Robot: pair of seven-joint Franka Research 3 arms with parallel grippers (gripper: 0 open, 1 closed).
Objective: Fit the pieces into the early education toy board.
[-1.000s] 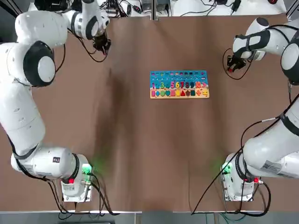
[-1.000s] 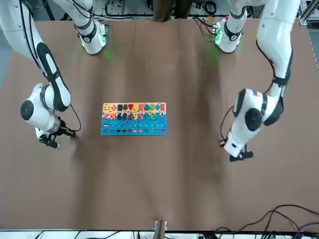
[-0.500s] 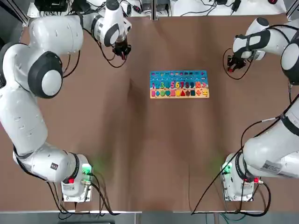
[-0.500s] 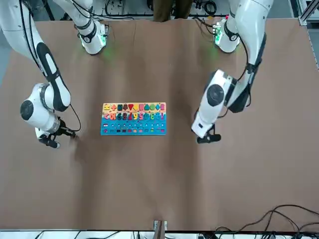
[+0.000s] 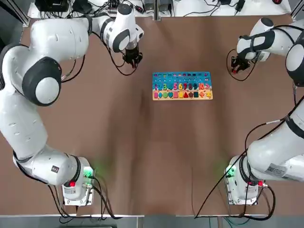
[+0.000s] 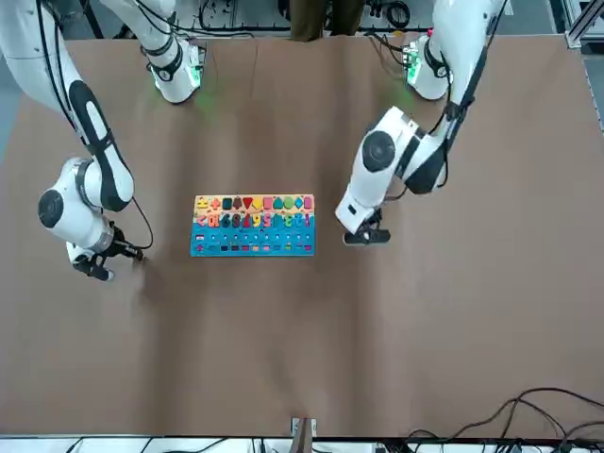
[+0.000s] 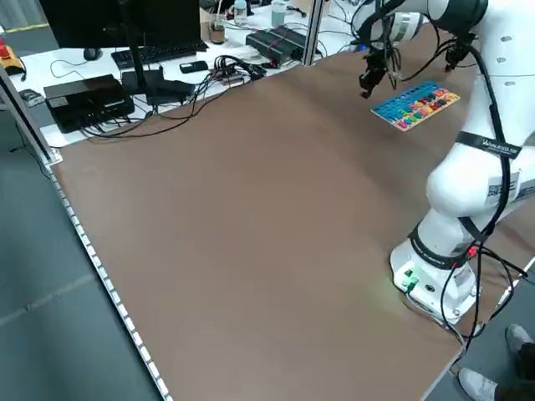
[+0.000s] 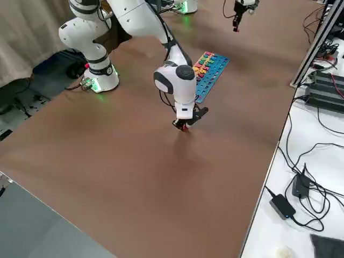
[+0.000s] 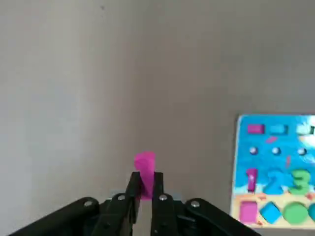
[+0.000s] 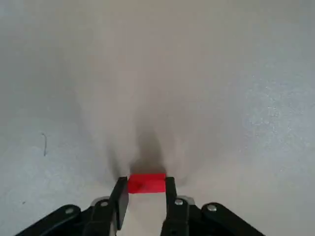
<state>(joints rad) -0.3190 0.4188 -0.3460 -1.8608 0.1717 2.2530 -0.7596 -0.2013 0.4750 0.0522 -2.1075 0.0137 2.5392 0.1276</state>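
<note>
1. The pink piece (image 9: 144, 164) was gripped in the left tool (image 5: 132, 59), the red piece (image 10: 146, 183) in the right tool (image 5: 240, 65).
2. Both were judged light, stiff, easily twisted if slippery; the side edges were best pinched, undersides left free.
3. The board (image 5: 182, 97) was seen between the tools, nearer the arms' bases, likely thin and easily nudged.
4. Beneath the tools, a smooth brown counter (image 5: 152, 166) was spread; beyond it, a monitor (image 7: 92, 21) and cables (image 7: 221, 79) were set.

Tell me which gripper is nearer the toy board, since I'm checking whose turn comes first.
Left. The left gripper hovers just off the toy board's far-left corner; the right gripper is farther off, beyond its right side.
</note>
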